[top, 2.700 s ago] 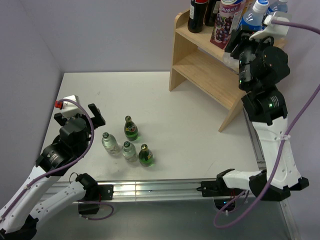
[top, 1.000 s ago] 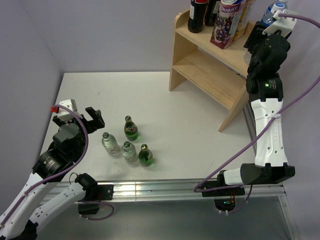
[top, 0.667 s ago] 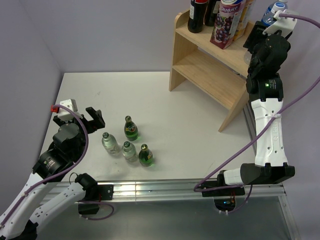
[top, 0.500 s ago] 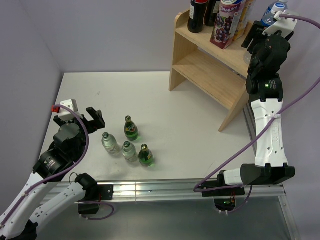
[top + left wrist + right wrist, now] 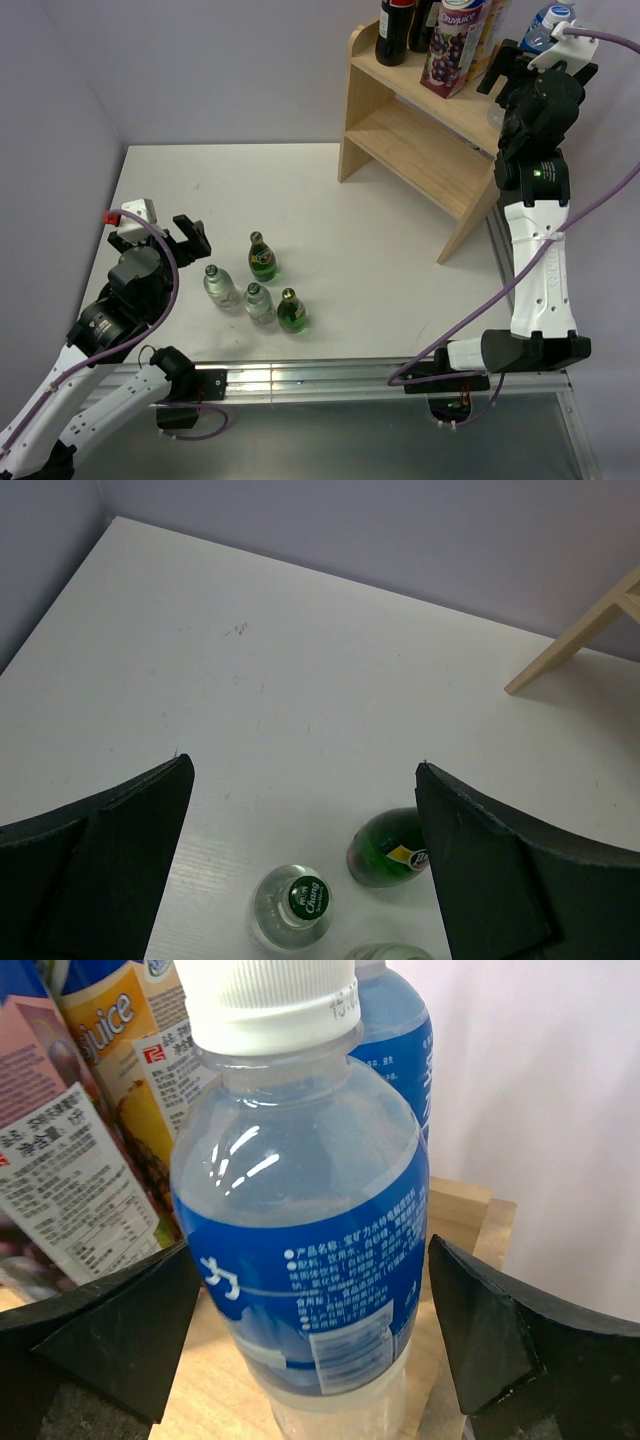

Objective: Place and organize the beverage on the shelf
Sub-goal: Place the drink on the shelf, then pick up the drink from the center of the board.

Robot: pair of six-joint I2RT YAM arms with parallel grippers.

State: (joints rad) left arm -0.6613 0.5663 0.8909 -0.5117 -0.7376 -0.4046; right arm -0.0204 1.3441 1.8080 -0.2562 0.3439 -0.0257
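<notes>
Lavender walls are enclosing a white bench (image 5: pixel 400 290), with both arm bases sitting at its near edge. At the near left, the left gripper (image 5: pixel 190 232) is hovering above the bench. Its fingers (image 5: pixel 110 860) are standing wide apart and holding nothing.

Just right of it, four small bottles are standing upright on the bench in a loose cluster, near one another but apart:
- Nearest is a green glass bottle (image 5: pixel 291 313).
- Next come a clear glass bottle with a green cap (image 5: pixel 259 303) and a second clear bottle (image 5: pixel 215 287).
- Farthest is a green glass bottle with a yellow label (image 5: pixel 263 260).

At the far right of the bench, a light natural-wood two-tier shelf (image 5: pixel 400 140) is standing with its open front facing the bottles. Its top tier is carrying, from left to right:
- two dark cola bottles with red labels (image 5: pixel 392 28);
- a purple grape juice carton (image 5: pixel 450 40), with a yellow-orange juice carton (image 5: pixel 130 1060) just behind it;
- a clear water bottle with a blue label and white cap (image 5: pixel 300 1180), standing upright at the right end.

A second blue-labelled water bottle (image 5: pixel 395 1020) is standing directly behind that one.

The right arm is reaching up to this tier. The right gripper (image 5: pixel 312 1250) is flanking the front water bottle, fingers (image 5: pixel 480 1340) spread fully, one on each side. The tips are sitting just beside the bottle's walls without clamping it.
</notes>
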